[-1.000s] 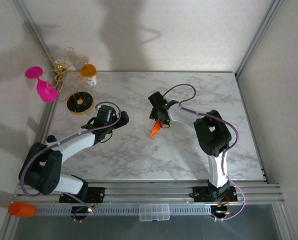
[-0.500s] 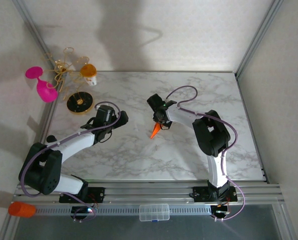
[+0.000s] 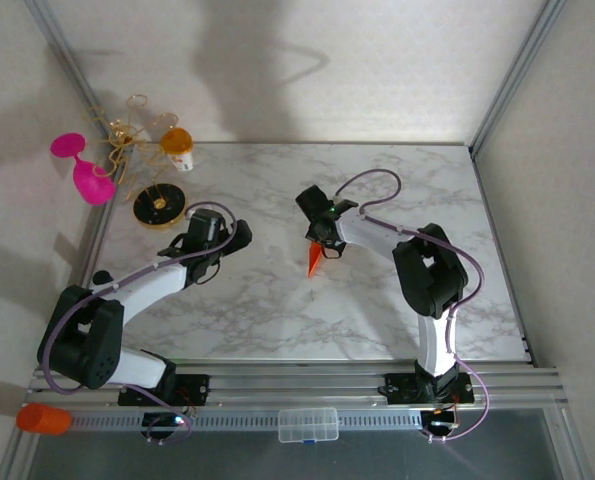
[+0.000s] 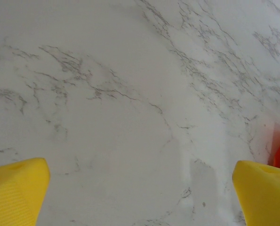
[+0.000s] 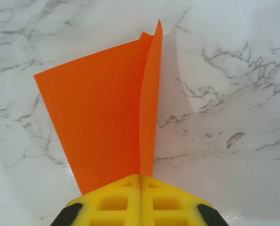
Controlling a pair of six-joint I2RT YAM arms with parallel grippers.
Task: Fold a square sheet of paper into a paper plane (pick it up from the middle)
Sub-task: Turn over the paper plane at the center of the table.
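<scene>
A white table (image 3: 397, 190) with grey marble veining fills the floor of a pale-walled enclosure edged by aluminium rails. At its far left corner stand a pink goblet (image 3: 87, 170), a thin gold wire stand (image 3: 127, 130), a small orange-and-white cup (image 3: 178, 147) and a black disc with a gold centre (image 3: 160, 205). On the rail in front of the arm bases lie a clear plastic box (image 3: 308, 424) and, far to the left, a stubby orange cylinder (image 3: 43, 418). The right end effector (image 5: 140, 181) is fully closed, its yellow fingers (image 5: 121, 200) pressed together on the far end of the orange paper (image 5: 107, 113), which sits near the middle of the table. The paper is folded: one broad panel spreads to the left and a narrow flap stands on edge along the crease. From above it reads as a slim pointed shape jutting towards the near edge. Whether its tip touches the marble cannot be told. The left end effector (image 4: 140, 202) is spread wide over bare marble and holds nothing, well apart from the paper. The right arm (image 3: 422, 270) rises from its base, bends at a dark elbow and reaches left towards the centre. The left arm (image 3: 137, 285) stretches diagonally from the near left corner towards the table's middle.
</scene>
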